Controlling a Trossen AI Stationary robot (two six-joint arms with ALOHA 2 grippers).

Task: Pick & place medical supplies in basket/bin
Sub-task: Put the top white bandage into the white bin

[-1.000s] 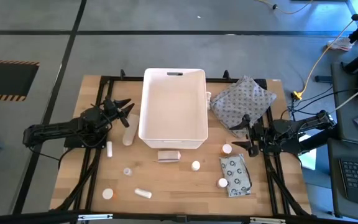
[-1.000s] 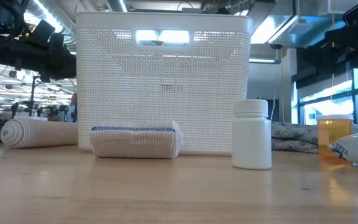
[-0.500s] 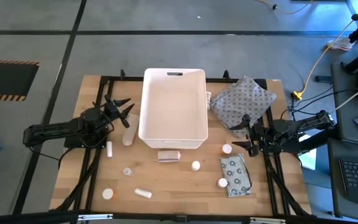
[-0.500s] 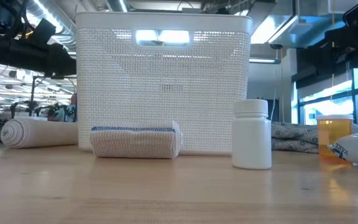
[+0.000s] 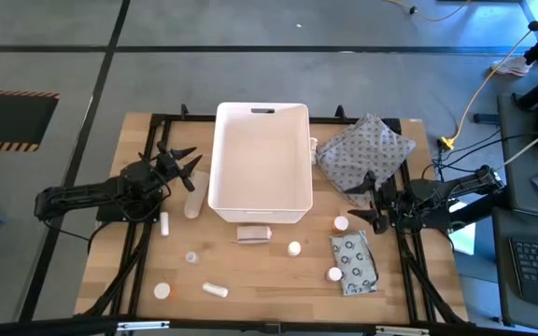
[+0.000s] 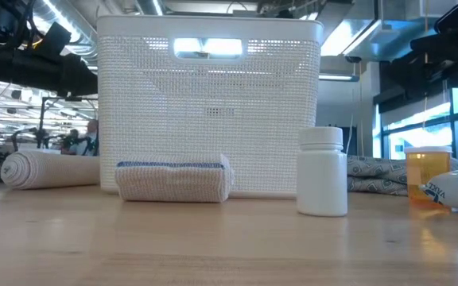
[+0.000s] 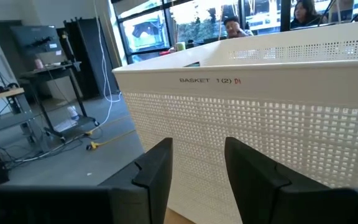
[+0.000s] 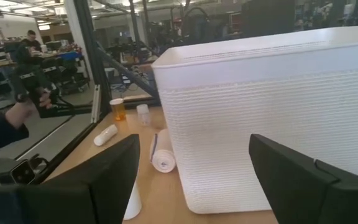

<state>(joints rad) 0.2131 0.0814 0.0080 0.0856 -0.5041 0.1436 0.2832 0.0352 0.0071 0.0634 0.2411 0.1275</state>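
Note:
The white basket [image 5: 260,173] stands at the table's middle, far side. My left gripper [image 5: 183,166] hovers level at its left wall, open, fingers [image 7: 157,168] empty. My right gripper [image 5: 370,201] hovers right of the basket, wide open [image 8: 194,149] and empty. Supplies lie on the wood: a tan bandage roll [image 5: 191,203] by the basket's left wall, a bandage [image 5: 253,233] at its near wall, a white bottle [image 6: 323,183], an orange bottle [image 5: 341,224], a grey ring-printed packet [image 5: 354,263], and small vials [image 5: 164,223] and bottles [image 5: 215,289] at the near left.
A grey dotted cloth bundle [image 5: 362,154] lies at the far right beside the basket, just beyond my right gripper. Black frame rails [image 5: 143,252] run along the table's left and right sides. People show in the room behind.
My left gripper has rolled a little about the line it points along, staying in place. Nothing on the table has moved.

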